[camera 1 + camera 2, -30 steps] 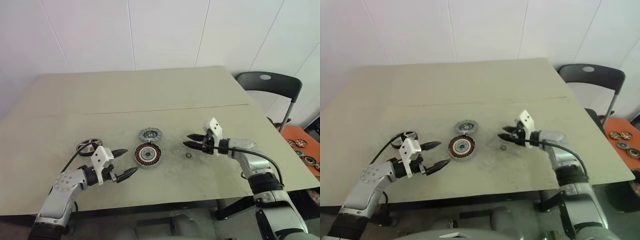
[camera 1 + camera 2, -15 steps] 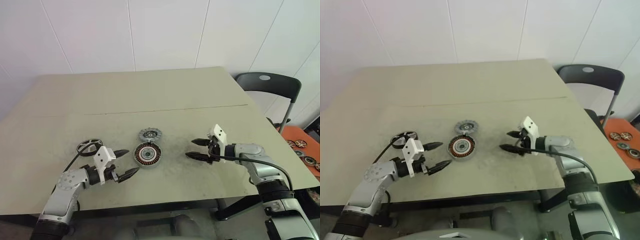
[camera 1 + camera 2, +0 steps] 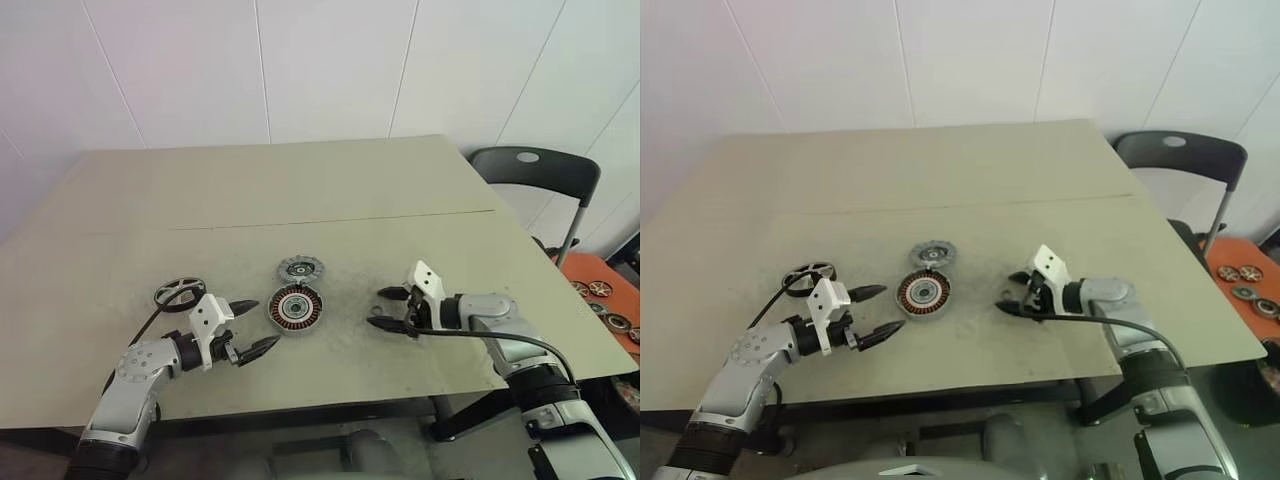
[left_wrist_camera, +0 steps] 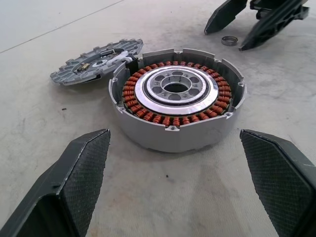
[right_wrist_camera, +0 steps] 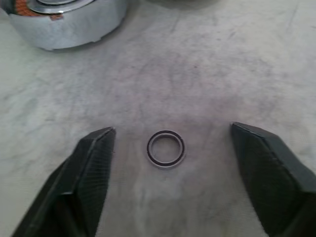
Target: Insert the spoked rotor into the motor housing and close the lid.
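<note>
The motor housing [image 3: 296,308] sits open at mid-table, its copper windings [image 4: 148,106] ringing a silver and dark centre. Right behind it lies the lid [image 3: 300,268], pale grey with a notched rim. Farther left, the dark spoked rotor [image 3: 178,294] rests flat on the table. My left gripper [image 3: 255,325] hangs open just left of the housing, pointing at it, with nothing held. On the housing's right, my right gripper [image 3: 378,308] is low over the table. It stands open, its fingers on either side of a small metal ring [image 5: 166,148] lying on the surface, well apart from it.
A black chair [image 3: 538,168] stands past the table's right edge. Beside it, an orange tray [image 3: 598,298] holds several more motor parts. The table [image 3: 300,190] stretches bare behind the parts, and its front edge runs close under both arms.
My right gripper has sunk toward the table and drawn back a little, its jaws wider than a second ago. The left gripper and the parts have stayed put.
</note>
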Available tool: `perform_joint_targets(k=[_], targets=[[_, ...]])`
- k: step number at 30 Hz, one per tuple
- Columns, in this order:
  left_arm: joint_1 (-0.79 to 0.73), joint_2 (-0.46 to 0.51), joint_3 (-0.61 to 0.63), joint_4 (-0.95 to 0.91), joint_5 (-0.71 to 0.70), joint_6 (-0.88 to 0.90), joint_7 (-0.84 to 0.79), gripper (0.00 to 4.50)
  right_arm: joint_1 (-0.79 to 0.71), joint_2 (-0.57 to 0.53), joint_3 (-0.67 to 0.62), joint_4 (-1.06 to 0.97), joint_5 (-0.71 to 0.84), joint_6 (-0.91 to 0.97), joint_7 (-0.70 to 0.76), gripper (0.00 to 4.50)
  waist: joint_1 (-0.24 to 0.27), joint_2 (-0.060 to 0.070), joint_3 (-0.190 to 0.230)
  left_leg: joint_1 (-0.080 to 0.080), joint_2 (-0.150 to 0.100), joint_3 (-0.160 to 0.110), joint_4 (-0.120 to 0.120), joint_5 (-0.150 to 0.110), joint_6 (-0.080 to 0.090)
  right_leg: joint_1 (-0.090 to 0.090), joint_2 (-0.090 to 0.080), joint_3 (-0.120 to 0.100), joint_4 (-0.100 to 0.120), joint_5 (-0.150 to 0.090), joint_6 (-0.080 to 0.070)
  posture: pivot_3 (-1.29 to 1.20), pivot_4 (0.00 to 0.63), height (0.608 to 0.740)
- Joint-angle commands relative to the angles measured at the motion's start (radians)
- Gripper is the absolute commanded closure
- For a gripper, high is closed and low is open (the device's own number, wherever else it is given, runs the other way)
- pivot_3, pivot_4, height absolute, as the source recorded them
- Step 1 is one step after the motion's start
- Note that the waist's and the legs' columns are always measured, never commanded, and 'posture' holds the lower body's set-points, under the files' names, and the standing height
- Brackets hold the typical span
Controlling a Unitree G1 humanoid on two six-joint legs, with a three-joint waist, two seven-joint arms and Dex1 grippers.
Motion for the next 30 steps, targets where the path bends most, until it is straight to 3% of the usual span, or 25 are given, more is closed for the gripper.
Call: perform_joint_targets(k=[1, 7, 16, 22, 30], targets=[[-0.014, -0.002, -0.001, -0.011, 0.007, -0.024, 0.005, 0.0, 0.001, -0.011, 0.006, 0.06, -0.039, -0.008, -0.028, 1.88, 0.002, -0.001, -0.001, 0.0, 0.0, 0.0, 0.001, 0.0, 0.0, 0.001, 0.0, 0.0, 0.0, 0.0, 0.0, 0.0, 0.0, 0.74], [-0.017, -0.002, 0.002, -0.006, 0.014, -0.029, 0.007, 0.0, -0.001, -0.013, 0.01, 0.077, -0.041, -0.037, -0.027, 3.81, 0.001, -0.002, -0.001, 0.0, 0.0, -0.001, 0.003, 0.0, 0.0, 0.002, 0.0, 0.0, 0.0, 0.0, 0.0, 0.0, 0.0, 0.74], [-0.022, -0.005, -0.008, 0.003, 0.023, -0.034, 0.007, 0.0, -0.024, 0.028, -0.002, 0.055, -0.012, -0.043, -0.044, 3.83, -0.001, -0.002, -0.001, 0.0, 0.0, -0.001, 0.004, 0.0, 0.0, 0.003, 0.0, 0.0, 0.0, 0.0, 0.0, 0.0, 0.0, 0.74], [-0.025, -0.003, -0.007, 0.008, 0.027, -0.036, 0.005, 0.0, -0.067, 0.14, -0.04, -0.141, 0.117, 0.079, -0.069, 3.83, -0.006, 0.0, 0.0, -0.001, 0.0, -0.001, 0.004, 0.0, 0.0, -0.001, 0.001, 0.001, 0.002, 0.001, 0.0, 0.0, 0.0, 0.74], [-0.041, -0.008, -0.003, 0.01, 0.021, -0.03, 0.007, 0.0, -0.148, 0.279, 0.084, -0.165, 0.045, 0.139, -0.157, 3.83, 0.005, 0.001, 0.0, -0.004, 0.0, -0.001, -0.003, 0.0, 0.0, -0.004, 0.001, 0.001, 0.0, 0.003, 0.0, 0.0, 0.0, 0.74]])
